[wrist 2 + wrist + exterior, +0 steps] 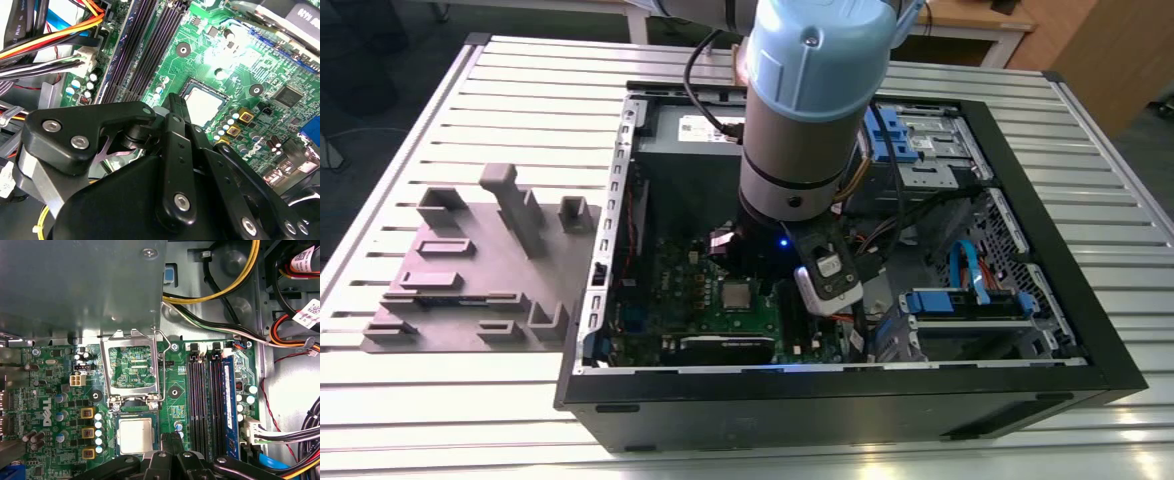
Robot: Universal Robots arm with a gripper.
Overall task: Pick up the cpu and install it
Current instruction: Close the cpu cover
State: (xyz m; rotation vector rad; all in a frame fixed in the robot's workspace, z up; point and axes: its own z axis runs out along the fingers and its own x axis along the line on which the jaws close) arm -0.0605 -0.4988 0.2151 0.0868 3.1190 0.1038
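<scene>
The cpu (136, 435) is a small silvery square lying flat in its socket on the green motherboard (50, 405); it also shows in the second wrist view (204, 106) and in the exterior view (738, 293). The socket's metal lid (131, 364) stands swung open beside it, with the lever (161, 365) raised. My gripper (173, 439) hangs just above the board at the cpu's edge, on the side toward the memory slots. Its black fingertips (175, 107) are pressed together with nothing between them.
The open black computer case (854, 400) lies on a slatted metal table (520, 90). A grey plastic tray (467, 270) stands at the exterior view's left. Memory slots (210, 400), cable bundles (280, 335) and a metal drive cage (80, 280) crowd around the socket.
</scene>
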